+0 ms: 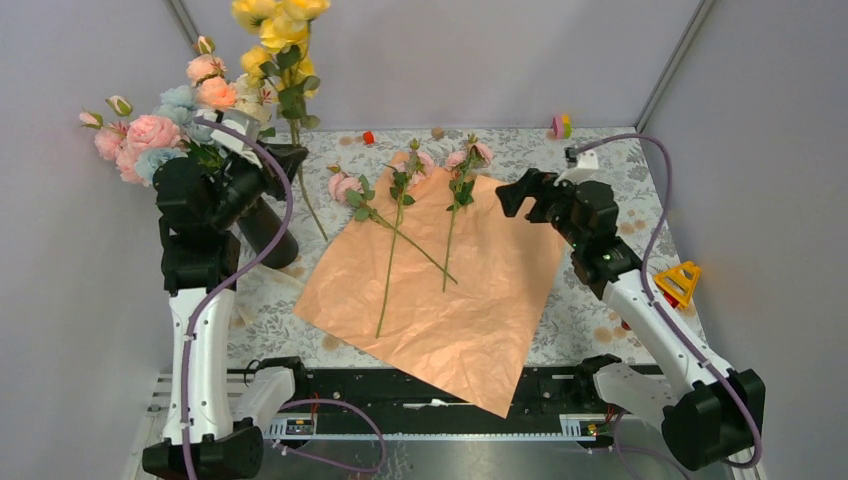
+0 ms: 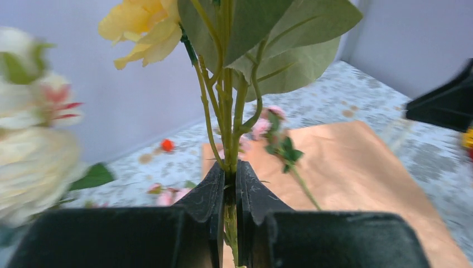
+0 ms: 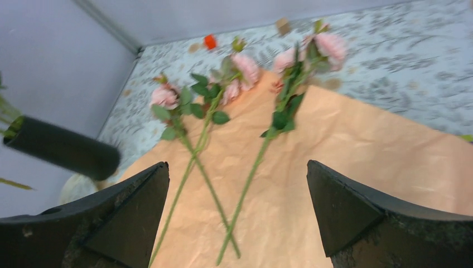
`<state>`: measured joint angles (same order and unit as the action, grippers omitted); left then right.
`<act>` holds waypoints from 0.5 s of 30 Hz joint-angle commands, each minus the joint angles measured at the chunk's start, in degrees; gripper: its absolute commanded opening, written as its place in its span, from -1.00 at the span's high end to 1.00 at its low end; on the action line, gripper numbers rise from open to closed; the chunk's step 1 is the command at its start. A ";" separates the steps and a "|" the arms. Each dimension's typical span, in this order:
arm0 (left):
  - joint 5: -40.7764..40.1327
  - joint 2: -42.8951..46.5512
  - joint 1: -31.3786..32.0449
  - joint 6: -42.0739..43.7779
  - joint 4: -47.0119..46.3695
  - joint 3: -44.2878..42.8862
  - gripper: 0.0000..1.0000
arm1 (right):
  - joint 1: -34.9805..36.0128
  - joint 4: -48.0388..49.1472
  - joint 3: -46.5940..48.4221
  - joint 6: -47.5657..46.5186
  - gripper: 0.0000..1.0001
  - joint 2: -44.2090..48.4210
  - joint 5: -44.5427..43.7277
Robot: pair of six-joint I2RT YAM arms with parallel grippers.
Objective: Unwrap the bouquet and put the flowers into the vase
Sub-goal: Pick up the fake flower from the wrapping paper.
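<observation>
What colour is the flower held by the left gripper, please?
The flower is yellow, clearest in the left wrist view.

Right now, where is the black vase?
In the top view the vase is on the left side of the table, beside the left arm and just left of the peach paper.
</observation>
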<state>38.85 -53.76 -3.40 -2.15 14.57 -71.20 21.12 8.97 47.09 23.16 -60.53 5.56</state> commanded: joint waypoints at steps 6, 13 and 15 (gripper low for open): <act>-10.41 3.76 -8.31 7.49 -9.11 -0.05 1.00 | -12.21 -1.37 -1.34 -2.47 -0.99 3.66 4.33; -16.94 5.86 -11.57 9.94 -16.61 4.23 1.00 | -15.35 0.26 -2.35 -0.70 -0.99 3.67 7.71; -17.06 5.34 -12.45 10.42 -16.95 4.11 1.00 | -15.57 0.79 -2.72 -0.21 -0.99 3.70 8.00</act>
<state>25.43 -48.40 -14.35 5.80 4.86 -67.13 6.22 7.88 45.08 22.02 -57.82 10.72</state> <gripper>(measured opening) 0.073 0.993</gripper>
